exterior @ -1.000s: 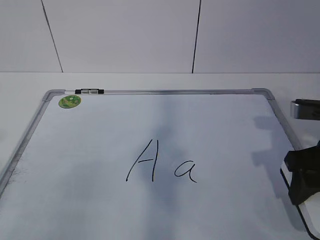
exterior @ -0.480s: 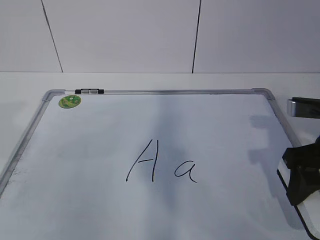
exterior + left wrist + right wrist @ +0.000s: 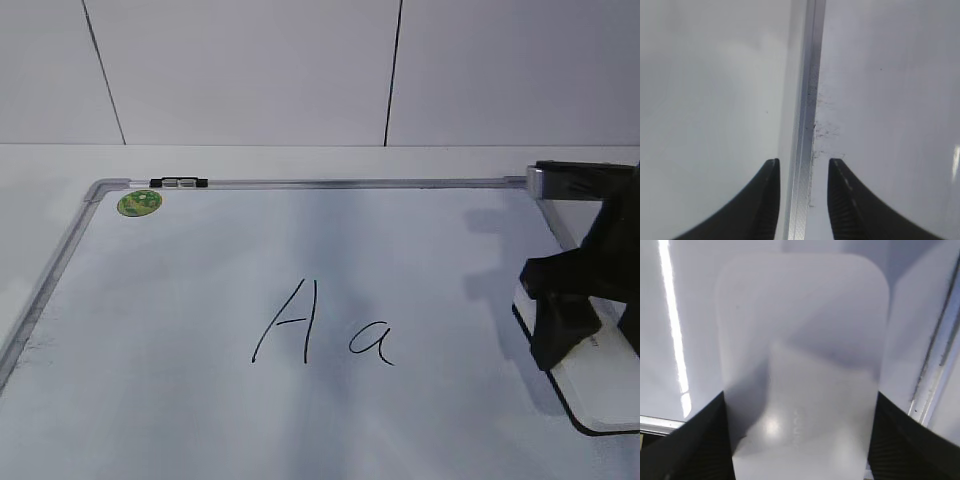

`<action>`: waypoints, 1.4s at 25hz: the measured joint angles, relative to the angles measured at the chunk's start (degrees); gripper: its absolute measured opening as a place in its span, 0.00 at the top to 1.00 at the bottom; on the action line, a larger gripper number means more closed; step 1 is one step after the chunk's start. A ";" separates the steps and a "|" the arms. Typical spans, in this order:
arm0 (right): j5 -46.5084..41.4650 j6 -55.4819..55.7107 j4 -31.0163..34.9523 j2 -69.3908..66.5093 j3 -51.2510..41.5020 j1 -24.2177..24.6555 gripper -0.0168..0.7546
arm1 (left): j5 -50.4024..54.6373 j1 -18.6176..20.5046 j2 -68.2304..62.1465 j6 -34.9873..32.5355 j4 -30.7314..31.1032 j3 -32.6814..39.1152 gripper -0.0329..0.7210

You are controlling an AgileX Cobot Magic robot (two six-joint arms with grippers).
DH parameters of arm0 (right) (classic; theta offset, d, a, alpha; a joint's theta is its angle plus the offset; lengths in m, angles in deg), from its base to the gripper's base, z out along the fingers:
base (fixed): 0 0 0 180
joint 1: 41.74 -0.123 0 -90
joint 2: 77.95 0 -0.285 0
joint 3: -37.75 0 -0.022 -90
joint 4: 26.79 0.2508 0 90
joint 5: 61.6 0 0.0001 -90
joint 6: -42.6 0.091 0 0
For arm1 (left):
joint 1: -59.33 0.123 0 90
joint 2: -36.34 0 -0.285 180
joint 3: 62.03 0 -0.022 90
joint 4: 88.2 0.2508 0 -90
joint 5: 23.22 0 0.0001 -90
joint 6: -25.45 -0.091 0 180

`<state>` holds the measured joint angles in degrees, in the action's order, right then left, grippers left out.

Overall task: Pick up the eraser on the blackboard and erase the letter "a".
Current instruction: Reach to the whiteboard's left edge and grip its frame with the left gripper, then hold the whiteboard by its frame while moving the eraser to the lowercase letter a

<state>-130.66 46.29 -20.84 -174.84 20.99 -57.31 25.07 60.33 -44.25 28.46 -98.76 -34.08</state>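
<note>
Right gripper [image 3: 560, 325]: matte black, chunky angular fingers, seen at the right edge of the exterior frame. Above it, upper right, a flat dark housing with a silver-grey bevelled end cap. No cables or screws visible there.

Right wrist view: two black fingers [image 3: 695, 445] in the lower corners, broad wedge shapes, inner faces finely ribbed.

Left gripper [image 3: 802, 200]: two black fingers rising from the bottom centre of the left wrist frame, curved outer edges tapering to narrow tips. Inner faces carry fine ridged texture with small pale specks on the right one. No markings legible.
</note>
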 joint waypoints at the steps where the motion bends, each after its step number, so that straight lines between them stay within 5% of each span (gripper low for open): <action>1: 0.00 0.00 0.00 -0.72 0.63 -0.40 0.28 | 0.00 0.00 -1.11 -0.04 0.28 -0.70 0.63; 16: -0.51 -0.04 -0.25 -9.96 15.08 -6.81 0.28 | -0.69 0.00 -18.42 -3.01 -1.24 -7.29 0.63; 35: -0.61 -0.04 -0.66 -10.72 15.89 -8.97 0.28 | -1.70 0.00 -31.81 -5.83 -2.04 -12.77 0.63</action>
<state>-131.27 46.25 -21.51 -185.56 36.88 -66.28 23.37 60.33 -76.05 22.62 -100.80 -46.85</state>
